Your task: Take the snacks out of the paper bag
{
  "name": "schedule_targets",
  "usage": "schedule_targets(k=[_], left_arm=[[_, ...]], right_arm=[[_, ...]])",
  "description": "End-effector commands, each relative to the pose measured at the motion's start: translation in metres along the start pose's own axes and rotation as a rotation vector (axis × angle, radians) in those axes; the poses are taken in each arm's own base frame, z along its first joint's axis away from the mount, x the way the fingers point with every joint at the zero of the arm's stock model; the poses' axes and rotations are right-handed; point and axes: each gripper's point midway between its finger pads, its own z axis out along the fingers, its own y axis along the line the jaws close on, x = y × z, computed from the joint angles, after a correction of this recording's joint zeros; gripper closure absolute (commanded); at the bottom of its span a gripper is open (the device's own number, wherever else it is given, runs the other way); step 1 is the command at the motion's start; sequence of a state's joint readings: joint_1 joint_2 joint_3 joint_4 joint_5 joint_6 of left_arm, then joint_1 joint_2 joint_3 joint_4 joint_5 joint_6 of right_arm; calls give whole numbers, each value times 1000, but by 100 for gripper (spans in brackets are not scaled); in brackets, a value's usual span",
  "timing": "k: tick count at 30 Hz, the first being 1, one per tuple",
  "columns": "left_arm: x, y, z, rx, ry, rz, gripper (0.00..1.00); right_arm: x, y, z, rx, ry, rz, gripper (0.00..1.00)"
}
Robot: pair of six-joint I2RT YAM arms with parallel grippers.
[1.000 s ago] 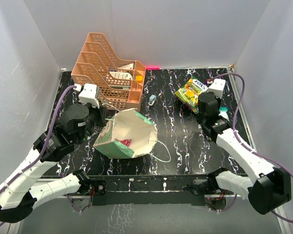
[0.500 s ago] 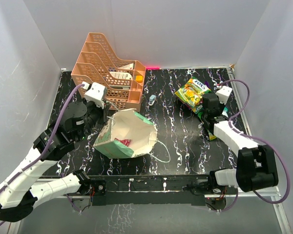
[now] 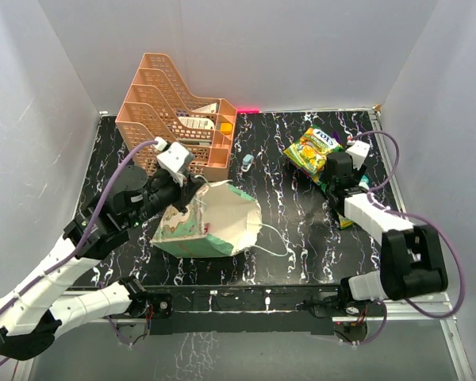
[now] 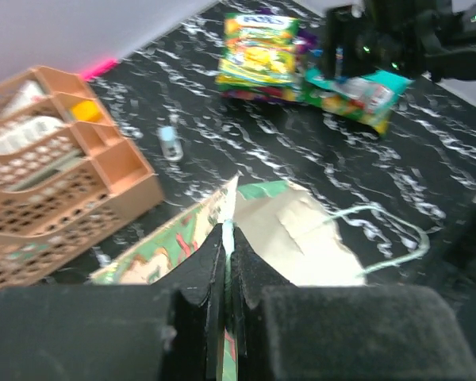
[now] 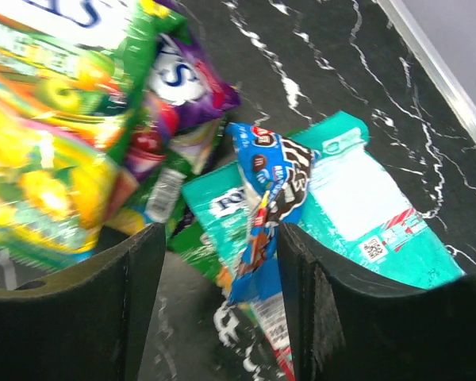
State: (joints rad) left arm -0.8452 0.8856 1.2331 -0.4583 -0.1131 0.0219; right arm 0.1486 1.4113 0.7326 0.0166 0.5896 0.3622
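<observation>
Snacks [image 3: 316,151] heaped at the far right of the table [image 3: 293,238]; paper bag [image 3: 218,226] lying left of centre

Left gripper [image 4: 226,254] is pinched tight on the bag's rim (just beside the orange rack [image 3: 174,111]). Right gripper [image 5: 222,238] hangs over the heap with jaws parted, gripping nothing; a blue packet [image 5: 266,190] sits between its fingers, atop a teal packet [image 5: 357,198].

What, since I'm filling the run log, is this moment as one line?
left gripper: shut on paper bag rim | right gripper: open over snacks | snacks: piled far right
</observation>
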Motion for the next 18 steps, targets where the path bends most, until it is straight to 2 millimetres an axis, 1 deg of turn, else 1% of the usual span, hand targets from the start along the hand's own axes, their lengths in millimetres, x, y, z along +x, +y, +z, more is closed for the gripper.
schedule_targets(k=[1,4,5,7,9,10,11,13,16,18], left_arm=[[1,-45,5,218,-57,-177,100],[15,-57,10,260,-41,-268,100],[19,-59,11,267,-31,-288,100],[27,-61,13,268,-11,-311,100],[34,-59,14,250,16,-318,100],[36,-56,14,234,25,-318,100],[39,-55,13,224,35,-313,100],[43,-51,10,202,55,-303,100],[50,-46,5,180,88,-285,100],[58,-43,2,161,123,-274,100]], right_arm=[[-51,25,-42,-226,-100,110,36],[-59,31,-75,-366,-123,83,34],[-61,39,-92,-458,-136,69,34],[-58,61,-123,-671,-145,13,34],[-47,83,-155,-879,-140,-47,35],[-42,91,-169,-957,-131,-62,35],[-36,96,-178,-1000,-114,-56,35],[-22,104,-186,-1032,-81,-50,36],[12,124,-194,-1043,-10,-96,38],[33,142,-206,-1063,18,-135,38]])
